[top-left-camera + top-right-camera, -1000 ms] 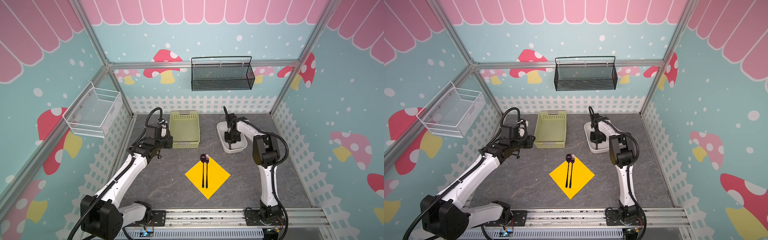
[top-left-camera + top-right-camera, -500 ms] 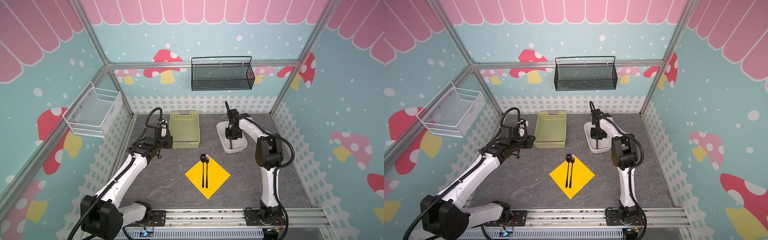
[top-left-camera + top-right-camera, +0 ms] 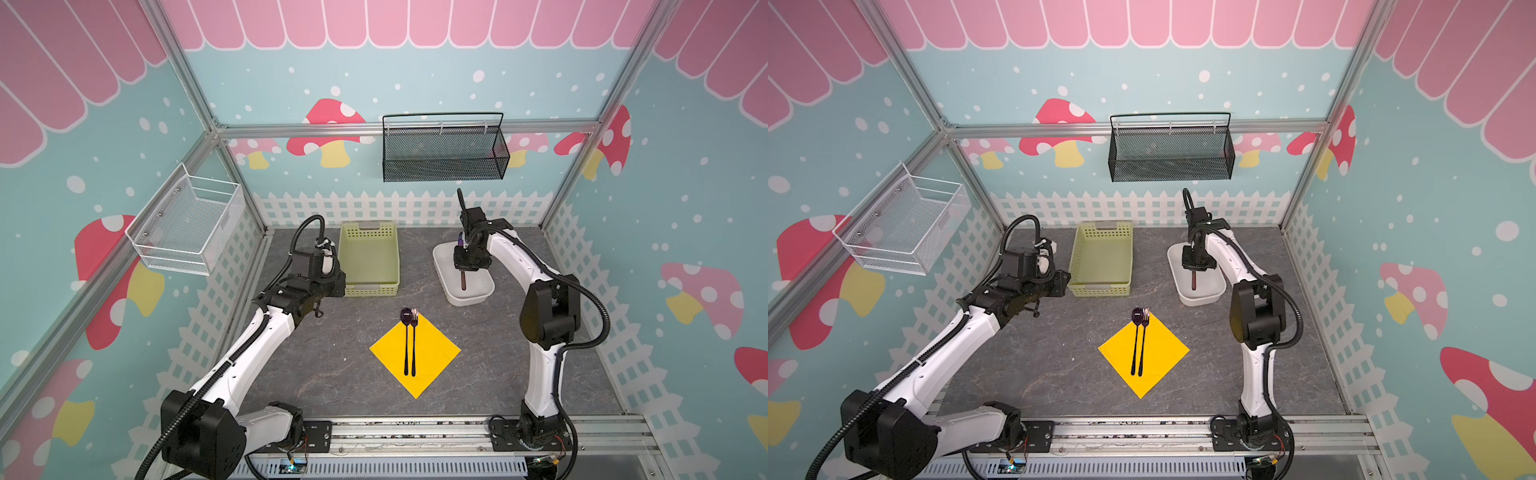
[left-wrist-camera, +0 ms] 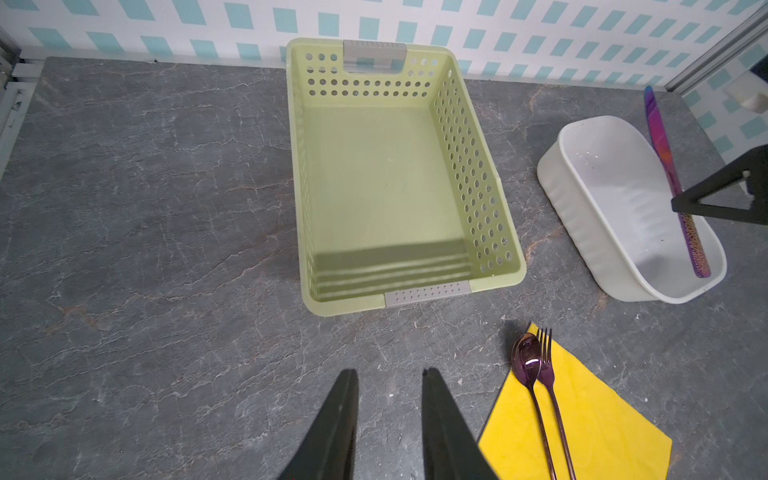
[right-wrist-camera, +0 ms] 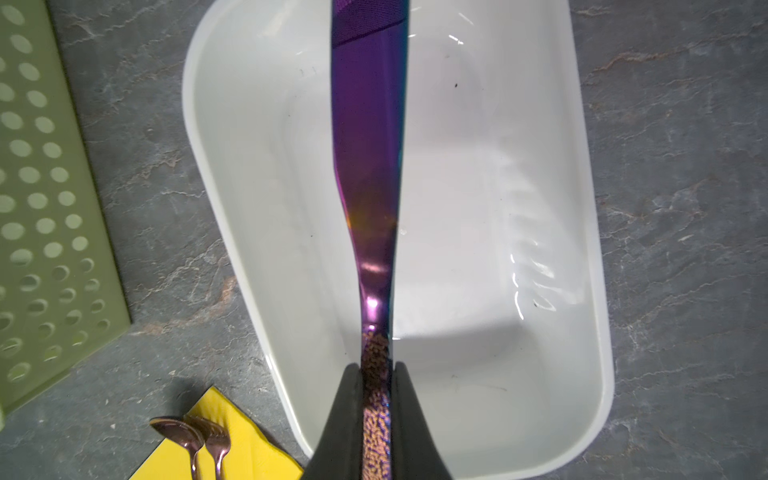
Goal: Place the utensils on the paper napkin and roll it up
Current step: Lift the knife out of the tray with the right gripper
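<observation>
A: Right gripper [image 5: 376,368], pinching what?
B: Clamped on the handle of the purple knife [image 5: 368,145], over the white tub [image 5: 478,208].
A: And the left gripper [image 4: 388,374]?
B: Slightly spread, empty, above the table [image 4: 166,249] near the green basket [image 4: 374,174].
A: Spoon [image 3: 406,345], fork [image 3: 414,345]?
B: Side by side on the yellow napkin [image 3: 436,353].
</observation>
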Robot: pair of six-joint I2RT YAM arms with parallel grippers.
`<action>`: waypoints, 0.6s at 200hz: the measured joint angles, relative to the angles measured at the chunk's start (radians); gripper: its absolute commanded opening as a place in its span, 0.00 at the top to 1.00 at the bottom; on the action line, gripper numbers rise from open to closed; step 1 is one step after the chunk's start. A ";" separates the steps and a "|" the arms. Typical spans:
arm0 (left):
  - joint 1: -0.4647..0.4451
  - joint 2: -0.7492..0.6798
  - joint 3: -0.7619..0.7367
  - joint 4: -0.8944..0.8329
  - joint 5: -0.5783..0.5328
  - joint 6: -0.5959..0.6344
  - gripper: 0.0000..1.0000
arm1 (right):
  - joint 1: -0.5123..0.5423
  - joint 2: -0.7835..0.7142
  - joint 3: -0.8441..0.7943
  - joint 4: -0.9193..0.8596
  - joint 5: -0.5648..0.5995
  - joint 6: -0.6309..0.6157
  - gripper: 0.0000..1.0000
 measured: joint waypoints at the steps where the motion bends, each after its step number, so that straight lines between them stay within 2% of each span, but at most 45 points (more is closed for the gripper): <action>1: 0.000 0.000 0.000 0.000 0.000 0.000 0.71 | 0.000 -0.005 -0.005 0.000 -0.002 0.002 0.99; 61: 0.000 -0.038 0.000 0.000 0.001 0.000 0.71 | 0.051 -0.284 -0.304 0.065 -0.078 0.083 0.99; 91: 0.002 -0.064 0.000 0.000 0.009 -0.001 0.71 | 0.146 -0.401 -0.450 0.108 -0.102 0.162 0.99; 120: 0.004 -0.095 0.000 0.000 0.019 -0.008 0.71 | 0.267 -0.453 -0.574 0.157 -0.122 0.260 1.00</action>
